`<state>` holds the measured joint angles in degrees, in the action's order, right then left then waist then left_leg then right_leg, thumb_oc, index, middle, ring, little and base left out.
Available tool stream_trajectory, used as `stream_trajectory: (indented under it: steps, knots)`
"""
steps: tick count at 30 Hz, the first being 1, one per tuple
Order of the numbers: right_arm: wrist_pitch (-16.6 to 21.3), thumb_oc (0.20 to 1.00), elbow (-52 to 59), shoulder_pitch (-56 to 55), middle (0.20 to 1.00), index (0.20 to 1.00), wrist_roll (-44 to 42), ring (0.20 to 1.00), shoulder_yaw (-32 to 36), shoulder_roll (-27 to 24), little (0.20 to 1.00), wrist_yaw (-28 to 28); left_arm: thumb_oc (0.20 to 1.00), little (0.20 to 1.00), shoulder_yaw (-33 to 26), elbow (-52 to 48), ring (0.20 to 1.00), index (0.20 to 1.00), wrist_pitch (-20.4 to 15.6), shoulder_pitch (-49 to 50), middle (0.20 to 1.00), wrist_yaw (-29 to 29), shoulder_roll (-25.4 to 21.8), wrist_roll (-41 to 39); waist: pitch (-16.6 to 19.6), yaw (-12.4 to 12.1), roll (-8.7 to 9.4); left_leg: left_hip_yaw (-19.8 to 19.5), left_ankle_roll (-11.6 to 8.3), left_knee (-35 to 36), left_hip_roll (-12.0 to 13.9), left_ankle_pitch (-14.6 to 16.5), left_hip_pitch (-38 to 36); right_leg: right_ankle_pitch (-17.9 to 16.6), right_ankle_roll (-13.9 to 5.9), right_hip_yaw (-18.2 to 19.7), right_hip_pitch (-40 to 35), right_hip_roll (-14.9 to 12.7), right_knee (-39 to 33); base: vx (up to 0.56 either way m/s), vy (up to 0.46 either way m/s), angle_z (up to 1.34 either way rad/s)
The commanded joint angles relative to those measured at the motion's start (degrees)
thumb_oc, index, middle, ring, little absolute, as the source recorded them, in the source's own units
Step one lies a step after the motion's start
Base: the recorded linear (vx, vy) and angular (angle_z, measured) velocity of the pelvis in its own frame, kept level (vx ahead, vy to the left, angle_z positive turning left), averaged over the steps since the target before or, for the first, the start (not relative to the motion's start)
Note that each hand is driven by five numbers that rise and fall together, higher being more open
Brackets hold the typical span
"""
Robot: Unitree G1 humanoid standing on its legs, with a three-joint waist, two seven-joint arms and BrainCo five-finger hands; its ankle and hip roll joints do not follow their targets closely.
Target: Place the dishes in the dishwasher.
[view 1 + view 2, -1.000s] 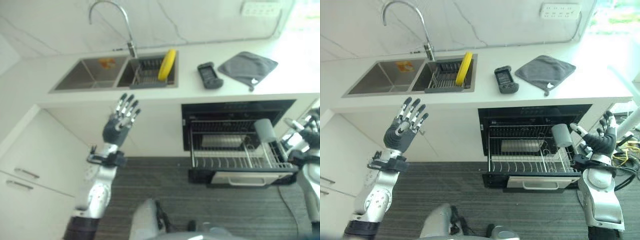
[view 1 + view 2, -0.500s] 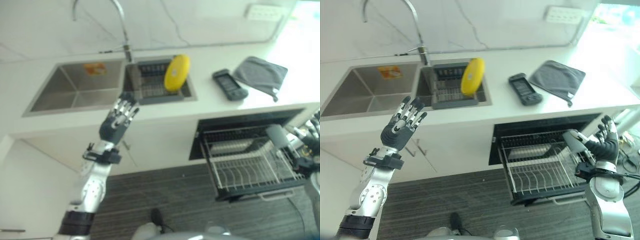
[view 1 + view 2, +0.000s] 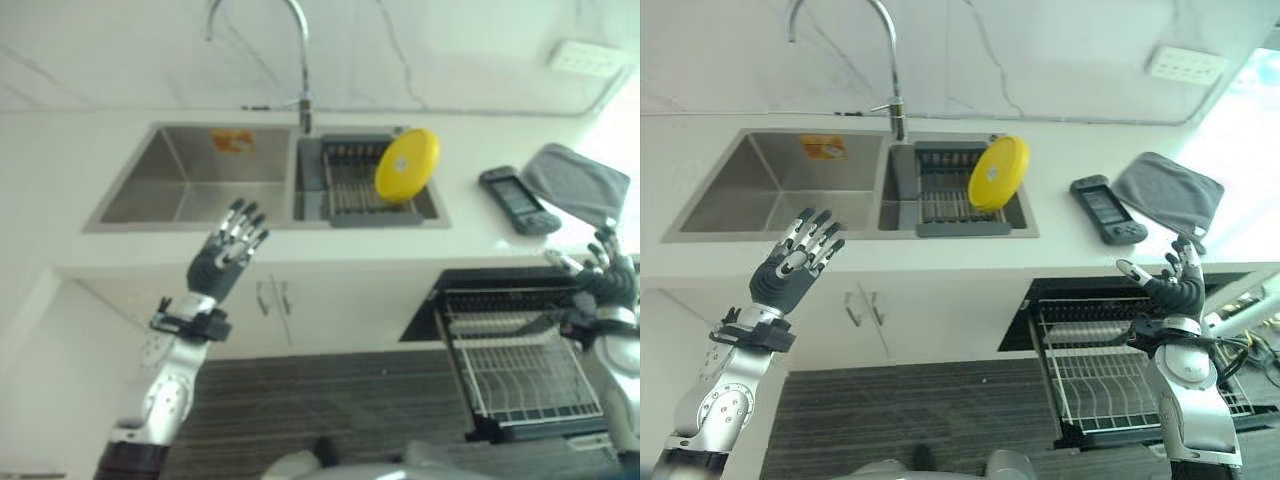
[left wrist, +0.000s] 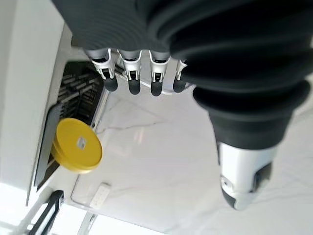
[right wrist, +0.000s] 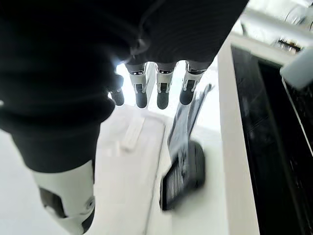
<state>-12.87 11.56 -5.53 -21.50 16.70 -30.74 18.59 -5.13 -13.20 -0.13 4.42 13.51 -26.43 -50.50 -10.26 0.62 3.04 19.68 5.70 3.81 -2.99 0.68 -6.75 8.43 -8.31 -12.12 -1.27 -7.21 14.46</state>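
A yellow plate stands on edge in a dark dish rack in the right basin of the sink. It shows again as the yellow plate past my left hand's fingers. My left hand is raised in front of the counter below the left basin, open and holding nothing. My right hand is open and empty too, at the counter's front edge above the dishwasher's pulled-out wire rack.
A black handheld device and a folded grey cloth lie on the counter right of the sink. The curved tap rises behind the basins. White cupboard doors sit under the sink, with dark floor in front.
The whole view has swung left, so the sink sits nearer the middle and the dishwasher at the right. My right hand now shows at the counter's front edge. Both hands stay open.
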Motion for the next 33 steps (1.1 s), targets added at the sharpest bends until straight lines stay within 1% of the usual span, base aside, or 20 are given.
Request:
stream_trajectory:
  steps: [1, 3, 4, 6, 8, 9, 10, 11, 12, 13, 14, 15, 16, 18, 19, 22, 26, 28, 32, 33]
  knots:
    - [4.37, 1.000, 2.29, 2.03, 1.000, 1.000, -1.14, 1.000, 1.36, -0.81, 1.000, 0.47, 1.000, 1.000, -0.38, -3.46, 1.000, 1.000, -0.82, -2.30, 1.000, 2.01, -0.15, 1.61, -0.49, 1.24, -1.85, -10.05, -4.43, 1.19, 1.48, -0.55, -1.61, -11.27, 0.48, -1.69, 1.28, 3.65, -1.98, 0.27, -0.169, -0.19]
    - [4.30, 1.000, 2.73, 1.67, 1.000, 1.000, -0.96, 1.000, 0.99, -0.13, 1.000, 0.50, 1.000, 1.000, -0.31, -4.07, 1.000, 1.000, -0.03, -2.01, 1.000, 2.36, -0.10, 2.00, -0.46, 2.57, -2.01, -11.00, -4.74, 1.19, 1.06, 1.21, -3.52, -12.81, 0.58, -1.96, 3.87, 3.78, -7.11, 0.34, -0.209, -0.10]
    - [5.42, 1.000, 3.01, 0.33, 1.000, 1.000, -0.28, 1.000, 1.11, 0.37, 1.000, 0.13, 1.000, 1.000, -0.22, -4.17, 1.000, 1.000, -0.15, -1.59, 1.000, 3.33, -0.65, 1.24, -0.68, 4.07, -2.28, -11.98, -4.35, 1.19, 0.79, 2.44, -4.76, -14.37, 0.60, -0.21, 6.04, 4.40, -7.90, 0.38, -0.228, 0.08]
    - [6.76, 1.000, 3.60, -1.28, 1.000, 1.000, -0.04, 1.000, 1.71, 0.22, 1.000, -0.39, 1.000, 1.000, -0.25, -4.57, 1.000, 1.000, 0.05, -0.62, 1.000, 4.94, -0.73, -0.12, -0.51, 4.89, -2.33, -11.98, -4.56, 1.03, 0.69, 2.50, -5.41, -14.29, 1.08, 0.70, 5.45, 5.33, -8.58, 0.36, -0.234, 0.58]
    - [6.52, 1.000, 3.44, -0.56, 1.000, 1.000, 1.86, 1.000, 1.73, -0.58, 1.000, 0.31, 1.000, 1.000, 0.76, -4.54, 1.000, 1.000, 0.19, -1.37, 1.000, 5.24, -0.47, -1.67, -0.09, 5.50, -2.42, -10.72, -5.04, 0.11, 1.18, 3.01, -6.12, -13.85, 1.68, 0.68, 3.64, 5.54, -10.24, 0.31, -0.218, 0.70]
    - [7.11, 1.000, 3.29, 0.27, 1.000, 1.000, 2.11, 1.000, 1.82, -1.19, 1.000, 0.02, 1.000, 1.000, 1.53, -4.64, 1.000, 1.000, 0.20, -2.13, 1.000, 5.15, -0.21, -3.16, 0.34, 6.09, -2.52, -9.14, -5.39, -1.64, 1.64, 3.83, -6.12, -12.68, 2.63, 0.88, 2.28, 5.77, -11.11, 0.31, -0.185, 0.27]
    - [7.40, 1.000, 3.72, 1.06, 1.000, 1.000, 3.00, 1.000, 1.89, -2.04, 1.000, -0.69, 1.000, 1.000, 2.43, -4.96, 1.000, 1.000, 0.61, -3.07, 1.000, 5.18, 0.63, -4.00, 0.61, 6.64, -2.73, -7.62, -6.80, -6.88, 2.87, 2.90, -4.48, -11.81, 3.95, 1.57, 0.36, 6.15, -12.23, 0.32, -0.188, 0.17]
    - [7.46, 1.000, 3.91, 1.02, 1.000, 1.000, 3.83, 1.000, 2.38, -2.90, 1.000, -1.72, 1.000, 1.000, 3.03, -5.13, 1.000, 1.000, 0.82, -3.61, 1.000, 4.90, 1.05, -4.48, 0.72, 7.42, -2.79, -5.37, -8.97, -13.49, 5.05, 0.16, -2.80, -11.54, 5.09, 1.37, -0.59, 5.97, -13.04, 0.24, -0.145, 0.09]
    - [7.37, 1.000, 4.00, 0.92, 1.000, 1.000, 4.26, 1.000, 2.70, -3.48, 1.000, -2.34, 1.000, 1.000, 3.03, -5.08, 1.000, 1.000, 0.91, -3.65, 1.000, 5.03, 1.28, -4.93, 0.71, 7.70, -2.84, -4.73, -9.93, -16.52, 6.03, -0.86, -1.89, -11.50, 5.54, 1.19, -0.89, 5.90, -13.32, 0.18, -0.109, 0.09]
    - [7.31, 1.000, 4.15, 0.50, 1.000, 1.000, 4.59, 1.000, 3.51, -4.66, 1.000, -3.38, 1.000, 1.000, 2.86, -5.19, 1.000, 1.000, 0.91, -3.30, 1.000, 5.20, 1.53, -5.74, 0.68, 7.99, -2.73, -4.28, -11.54, -21.91, 7.44, -3.46, 0.16, -11.55, 6.15, 1.74, -1.73, 5.61, -14.13, 0.15, -0.079, -0.06]
    - [7.33, 1.000, 3.95, 0.32, 1.000, 1.000, 4.65, 1.000, 3.89, -5.01, 1.000, -3.90, 1.000, 1.000, 2.60, -5.13, 1.000, 1.000, 1.08, -2.94, 1.000, 5.76, 1.86, -5.83, 0.56, 7.94, -2.46, -4.16, -12.21, -24.64, 8.53, -4.76, 2.12, -11.74, 6.29, 2.23, -2.56, 5.36, -14.91, 0.18, -0.063, -0.15]
    - [6.93, 1.000, 3.96, 0.40, 1.000, 1.000, 4.54, 1.000, 4.32, -5.22, 1.000, -4.12, 1.000, 1.000, 2.17, -5.25, 1.000, 1.000, 1.65, -2.57, 1.000, 6.39, 2.19, -5.75, 0.40, 7.88, -2.02, -3.04, -11.87, -25.28, 9.94, -4.20, 4.15, -11.97, 6.14, 2.53, -3.44, 4.90, -15.83, 0.15, -0.007, -0.22]
    - [6.58, 1.000, 3.75, 0.67, 1.000, 1.000, 4.59, 1.000, 4.32, -5.20, 1.000, -4.01, 1.000, 1.000, 2.08, -5.16, 1.000, 1.000, 1.74, -2.31, 1.000, 6.71, 2.22, -5.60, 0.37, 7.81, -1.95, -1.95, -11.51, -23.60, 10.71, -3.60, 4.56, -12.09, 5.87, 2.59, -3.81, 4.66, -16.39, 0.16, 0.076, -0.14]
    - [6.58, 1.000, 2.72, 1.47, 1.000, 1.000, 4.31, 1.000, 4.15, -5.16, 1.000, -4.29, 1.000, 1.000, 1.79, -4.72, 1.000, 1.000, 1.27, -1.59, 1.000, 7.49, 1.94, -5.71, 0.67, 7.45, -2.36, -0.75, -10.65, -15.44, 10.90, -2.64, 3.58, -12.44, 4.76, 2.27, -4.20, 4.13, -17.76, 0.23, 0.294, 0.01]
    - [6.51, 1.000, 2.45, 2.31, 1.000, 1.000, 5.06, 1.000, 3.20, -5.15, 1.000, -5.49, 1.000, 1.000, 1.15, -4.45, 1.000, 1.000, -0.20, -0.62, 1.000, 7.64, 1.69, -6.22, 1.18, 6.37, -3.64, -2.39, -10.94, -0.71, 9.81, -4.79, 2.20, -12.37, 3.06, 3.42, -4.89, 3.71, -19.24, 0.29, 0.415, 0.20]
    - [5.02, 1.000, 2.40, 3.80, 1.000, 1.000, 4.95, 1.000, 2.55, -5.96, 1.000, -5.53, 1.000, 1.000, 1.70, -3.93, 1.000, 1.000, -1.08, -1.16, 1.000, 7.60, 2.35, -6.34, 1.28, 5.19, -3.90, -3.23, -11.69, 1.04, 10.32, -6.87, 4.06, -10.90, 2.90, 3.86, -6.50, 3.38, -19.46, 0.21, 0.349, -0.01]
    - [4.56, 1.000, 2.10, 4.66, 1.000, 1.000, 3.88, 1.000, 2.48, -6.65, 1.000, -5.27, 1.000, 1.000, 3.20, -3.30, 1.000, 1.000, -2.45, -1.84, 1.000, 7.40, 2.43, -4.44, 1.79, 4.82, -3.85, -4.05, -11.01, 1.19, 9.66, -5.59, 3.85, -10.34, 2.37, 3.10, -7.20, 2.65, -19.46, 0.13, 0.281, -0.04]
    - [5.17, 1.000, 3.55, 2.88, 1.000, 1.000, 3.60, 1.000, 3.34, -6.25, 1.000, -6.52, 1.000, 1.000, 2.61, -3.46, 1.000, 1.000, -2.90, -2.57, 1.000, 7.27, 1.65, -4.55, 2.14, 4.67, -3.29, -5.88, -9.82, 1.19, 8.17, -3.73, 2.10, -10.25, 1.37, 2.39, -7.01, 1.54, -18.04, 0.17, 0.330, 0.11]
    - [6.45, 1.000, 3.48, 3.43, 1.000, 1.000, 3.37, 1.000, 2.36, -5.39, 1.000, -6.68, 1.000, 1.000, 2.61, -3.47, 1.000, 1.000, -1.87, -4.21, 1.000, 6.24, 1.58, -3.68, 1.73, 3.03, -2.13, -7.77, -8.05, 1.19, 6.66, -2.32, 0.76, -8.81, 0.78, 1.22, -5.18, 0.68, -11.18, 0.12, 0.256, 0.03]
    - [7.12, 1.000, 3.26, 4.50, 1.000, 1.000, 4.62, 1.000, 1.03, -5.13, 1.000, -8.07, 1.000, 1.000, 2.56, -3.51, 1.000, 1.000, -1.66, -4.38, 1.000, 5.94, 1.43, -2.84, 1.42, 1.71, -1.59, -7.64, -7.21, 1.19, 6.28, -2.24, 0.75, -8.75, 0.16, -0.52, -4.11, 0.26, -6.39, 0.09, 0.206, -0.17]
